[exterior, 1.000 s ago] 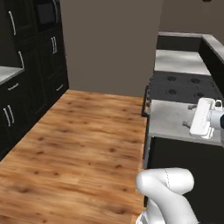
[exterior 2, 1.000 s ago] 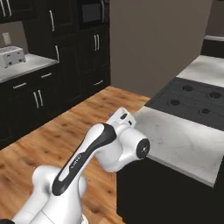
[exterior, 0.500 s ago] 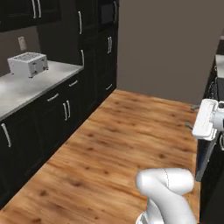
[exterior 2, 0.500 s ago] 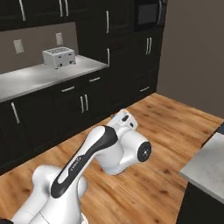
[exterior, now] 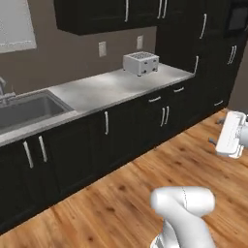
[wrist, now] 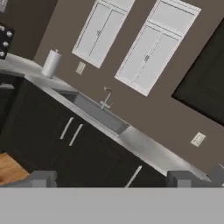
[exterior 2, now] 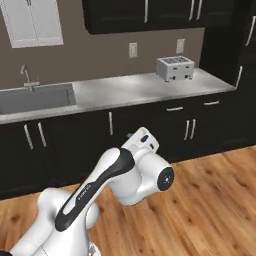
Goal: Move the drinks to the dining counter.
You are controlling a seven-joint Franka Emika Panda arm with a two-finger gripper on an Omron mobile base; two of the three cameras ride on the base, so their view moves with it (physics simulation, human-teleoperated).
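The drinks and the dining counter are out of view. My gripper (wrist: 113, 178) is open, its two dark fingertips (wrist: 43, 178) far apart with nothing between them. It is held in the air and points at the black lower cabinets under a grey worktop with a sink (wrist: 94, 111). In the left base view the arm's white hand (exterior: 231, 134) hangs at the right edge over the wood floor, well away from the cabinets.
A long grey worktop (exterior: 111, 89) on black cabinets runs along the wall, with a sink (exterior: 26, 109) at its left and a toaster (exterior: 141, 63) at its right. Tall black cabinets (exterior: 208, 53) stand further right. A paper towel roll (wrist: 51, 63) stands beyond the sink. Wood floor (exterior: 111, 203) lies in front.
The whole picture has swung, so the camera has moved: the black cooktop and its counter slid out of view, and the sink worktop with the toaster came in. The gripper stays open.
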